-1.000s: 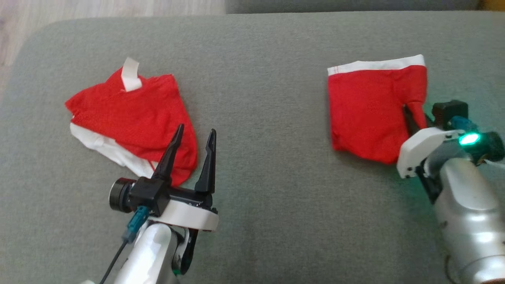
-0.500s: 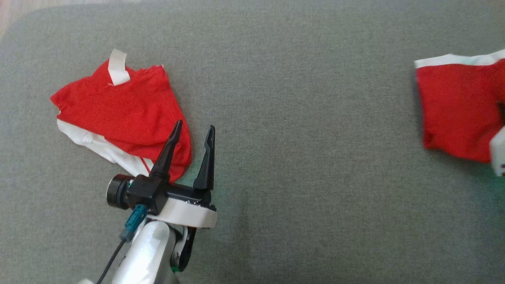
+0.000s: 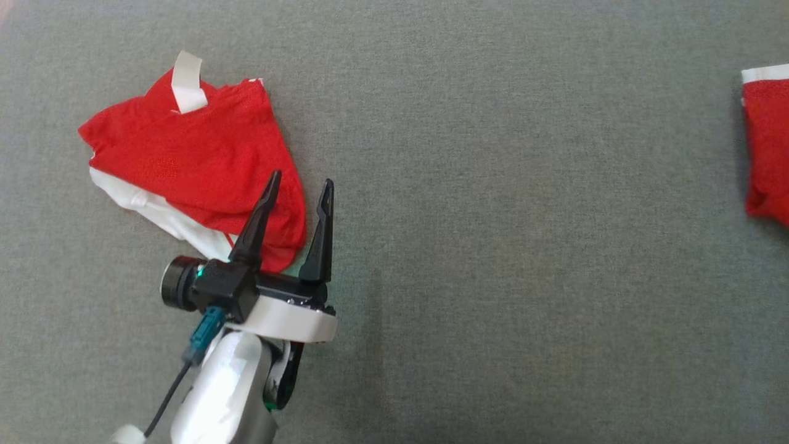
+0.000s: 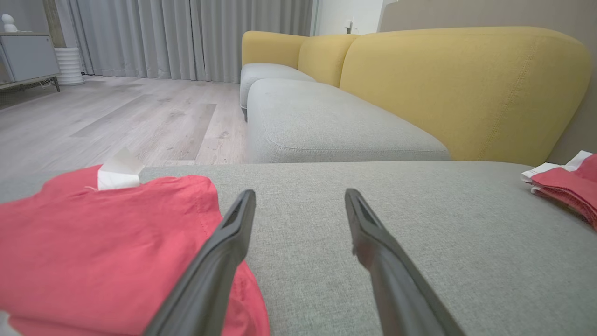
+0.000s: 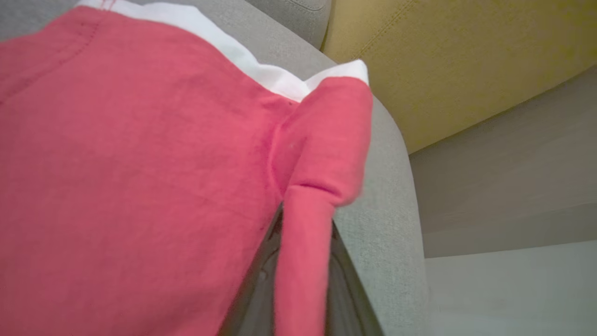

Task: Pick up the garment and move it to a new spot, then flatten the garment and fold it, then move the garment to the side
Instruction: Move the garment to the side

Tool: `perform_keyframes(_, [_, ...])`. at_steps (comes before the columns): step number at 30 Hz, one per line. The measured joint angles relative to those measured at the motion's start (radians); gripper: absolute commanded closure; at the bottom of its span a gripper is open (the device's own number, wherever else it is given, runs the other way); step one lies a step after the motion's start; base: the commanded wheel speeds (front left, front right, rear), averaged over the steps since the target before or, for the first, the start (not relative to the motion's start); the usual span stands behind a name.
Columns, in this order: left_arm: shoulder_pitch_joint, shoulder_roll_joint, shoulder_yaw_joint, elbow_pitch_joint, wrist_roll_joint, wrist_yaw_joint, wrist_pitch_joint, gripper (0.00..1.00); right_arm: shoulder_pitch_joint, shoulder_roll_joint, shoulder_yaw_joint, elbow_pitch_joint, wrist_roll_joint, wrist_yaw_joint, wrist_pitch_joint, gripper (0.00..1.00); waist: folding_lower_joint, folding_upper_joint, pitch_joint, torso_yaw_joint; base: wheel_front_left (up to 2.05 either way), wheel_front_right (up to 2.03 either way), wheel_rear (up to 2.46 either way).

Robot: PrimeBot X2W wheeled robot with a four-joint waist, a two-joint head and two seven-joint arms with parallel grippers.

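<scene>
Grey upholstery, the broad seat of a grey cushion (image 3: 493,246), filled the head view, and the whole picture had shifted within the last second, so part of the change was the camera's own. Even allowing for that, the folded red garment (image 3: 767,148) had travelled. A second before it lay right of the middle of the seat, and now it sat at the far right border of the head view, well apart from the crumpled red garment (image 3: 185,154) on the left, which had kept its place on the seat. In the right wrist view the folded piece lay near the cushion's rounded edge, with a yellow sofa back (image 5: 466,60) beyond. The right pincer (image 5: 305,224) was pressed together on a raised ridge of that red cloth, its white waistband (image 5: 224,37) on the far side. The left pincer (image 3: 301,180) hovered spread wide and empty, one finger over the crumpled garment's near corner. A white label (image 3: 187,83) stood up from that garment. Judging by this, the folding looked finished and the move to the side was under way or nearly complete, with only the release left.
</scene>
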Motion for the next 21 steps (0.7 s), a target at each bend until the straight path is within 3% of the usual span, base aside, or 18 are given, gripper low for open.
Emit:
perform_keyframes(2, [-0.007,0.0,0.0,0.0,0.0,0.0,0.0,0.0,-0.003,-0.002,-0.022,-0.003,-0.015,0.0,0.001,1.0,0.0001,0.0,0.002,0.001,0.0,0.0,0.0])
perform_keyframes(3, [-0.01,0.0,0.0,0.0,0.0,0.0,0.0,0.0,-0.003,-0.002,-0.033,-0.006,-0.023,0.0,0.004,0.62,0.0001,0.0,0.002,0.0,0.0,0.0,0.0])
perform_keyframes(4, [-0.011,0.0,0.0,0.0,0.0,0.0,0.0,0.0,-0.003,-0.001,-0.044,-0.011,-0.032,0.0,0.003,0.05,0.0001,0.0,0.0,0.0,0.0,0.0,0.0])
perform_keyframes(5, [-0.011,0.0,0.0,0.0,0.0,0.0,0.0,0.0,-0.003,0.0,-0.057,-0.018,-0.042,0.0,0.003,0.0,0.0,0.0,-0.003,-0.001,0.0,0.0,0.0])
perform_keyframes(12, [-0.01,0.0,0.004,0.004,0.0,0.001,0.0,0.0,-0.003,0.066,-0.174,-0.089,-0.092,0.0,-0.025,0.0,0.0,0.0,-0.049,-0.02,0.0,0.0,0.0])
perform_keyframes(21, [0.018,0.0,0.027,0.005,-0.001,0.009,0.0,0.0,0.044,0.258,-0.223,-0.325,-0.077,0.0,-0.091,0.0,-0.0002,0.0,-0.152,-0.049,0.0,0.0,0.0])
